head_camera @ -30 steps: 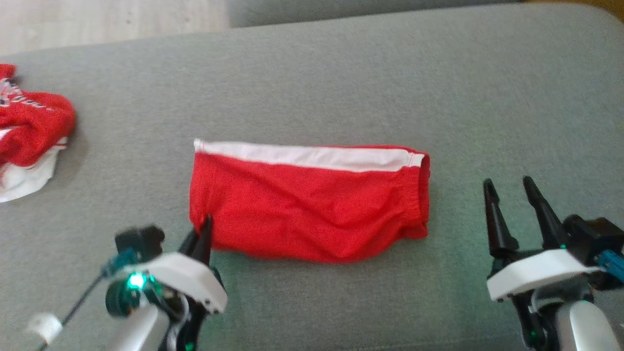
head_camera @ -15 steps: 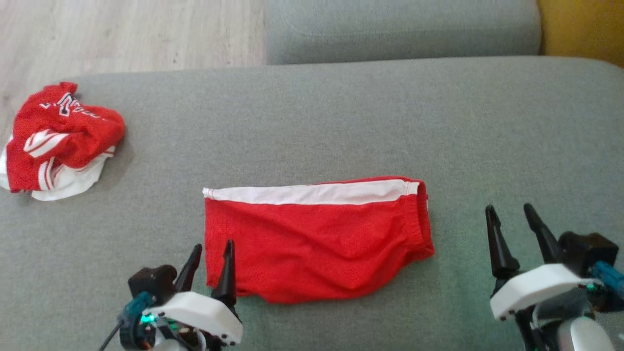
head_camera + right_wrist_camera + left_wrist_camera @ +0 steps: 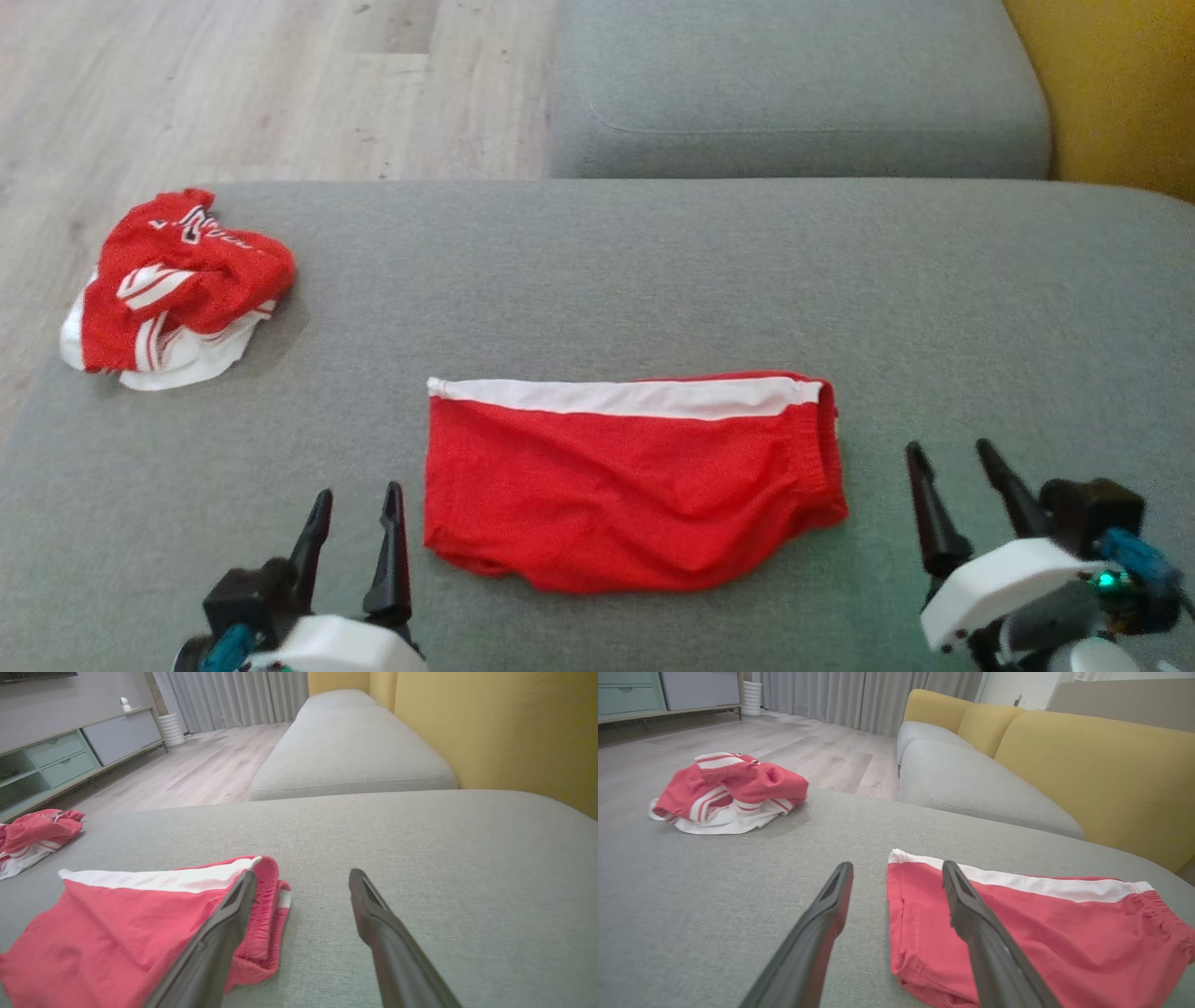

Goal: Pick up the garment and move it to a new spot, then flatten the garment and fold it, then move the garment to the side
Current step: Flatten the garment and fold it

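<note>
Folded red shorts (image 3: 630,485) with a white stripe along the far edge lie flat on the grey sofa cushion (image 3: 653,280); the elastic waistband is at their right end. The same red shorts (image 3: 1017,933) fill the lower right of the left wrist view, and the red shorts (image 3: 131,924) lie at the lower left of the right wrist view. My left gripper (image 3: 358,499) is open just left of the shorts' near-left corner, apart from them. My right gripper (image 3: 949,457) is open to the right of the waistband, with nothing between its fingers.
A crumpled red and white garment (image 3: 177,289) lies at the cushion's far left edge, over the drop to the wooden floor (image 3: 233,84). A second grey cushion (image 3: 794,93) lies beyond, with a yellow backrest (image 3: 1111,84) to the right.
The head camera has tilted up, so everything sits lower in the picture. My left gripper went from shut at the shorts' left corner to open and drew back off the cloth.
</note>
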Tool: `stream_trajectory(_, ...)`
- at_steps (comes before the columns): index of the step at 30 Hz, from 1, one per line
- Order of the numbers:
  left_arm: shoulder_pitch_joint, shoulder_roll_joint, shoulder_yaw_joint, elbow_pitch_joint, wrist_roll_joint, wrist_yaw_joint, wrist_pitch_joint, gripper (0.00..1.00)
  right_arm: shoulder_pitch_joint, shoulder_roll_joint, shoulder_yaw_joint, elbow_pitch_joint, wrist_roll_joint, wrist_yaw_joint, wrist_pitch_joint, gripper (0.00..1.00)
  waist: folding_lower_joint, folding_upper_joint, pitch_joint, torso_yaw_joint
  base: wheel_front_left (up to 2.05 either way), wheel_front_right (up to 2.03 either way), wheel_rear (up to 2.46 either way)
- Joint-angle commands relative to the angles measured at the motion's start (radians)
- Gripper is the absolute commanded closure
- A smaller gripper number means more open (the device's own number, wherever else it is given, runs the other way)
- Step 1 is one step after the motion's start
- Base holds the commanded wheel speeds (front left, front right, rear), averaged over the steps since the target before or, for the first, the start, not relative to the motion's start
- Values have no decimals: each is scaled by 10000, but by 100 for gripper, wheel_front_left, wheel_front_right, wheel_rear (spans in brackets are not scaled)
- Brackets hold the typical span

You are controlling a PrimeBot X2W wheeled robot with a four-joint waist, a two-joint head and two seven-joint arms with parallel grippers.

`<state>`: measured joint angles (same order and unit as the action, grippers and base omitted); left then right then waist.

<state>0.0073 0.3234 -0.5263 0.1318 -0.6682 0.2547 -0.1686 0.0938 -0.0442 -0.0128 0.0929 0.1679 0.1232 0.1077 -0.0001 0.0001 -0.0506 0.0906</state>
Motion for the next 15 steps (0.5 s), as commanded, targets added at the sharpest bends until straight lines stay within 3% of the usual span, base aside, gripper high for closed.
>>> stream_trajectory(1, -294, 290, 438, -450, 101, 133, -121, 0, -480, -60, 370, -224, 98, 75, 66, 0, 1, -1, -35, 172, 0, 0, 0)
stream_trajectory(9, -25, 424, 361, -1064, 186, 408, 41, 0, -1721, -60, 848, 1073, -50, 75, 1105, 0, 1, -1, 125, 805, 0, 0, 0)
stream_trajectory(15, -107, 323, 219, -1129, 211, 413, 99, 0, -2461, -60, 543, 2627, -272, 75, 1782, 0, 1, -1, 254, 1258, 0, 0, 0)
